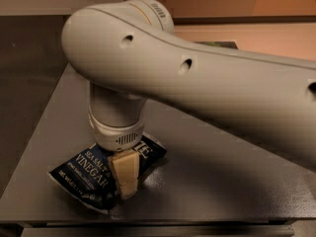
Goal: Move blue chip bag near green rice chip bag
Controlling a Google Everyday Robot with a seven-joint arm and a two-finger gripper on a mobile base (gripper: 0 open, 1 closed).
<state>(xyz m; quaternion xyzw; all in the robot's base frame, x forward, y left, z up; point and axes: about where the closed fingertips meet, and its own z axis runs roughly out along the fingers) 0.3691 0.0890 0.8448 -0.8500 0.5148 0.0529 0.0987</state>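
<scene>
The blue chip bag (91, 174), dark navy with white SEA SALT VINEGAR lettering, lies flat at the front left of the grey table (207, 186). My gripper (127, 187) points straight down onto the bag's right half, and its cream tip touches or presses the bag. The large white arm (197, 83) spans the view from the right. A small dark and green sliver (217, 44) peeks above the arm at the back; I cannot tell whether it is the green rice chip bag.
The table's front edge (158, 223) runs just below the bag. The arm hides the table's back and right. Dark floor lies to the left.
</scene>
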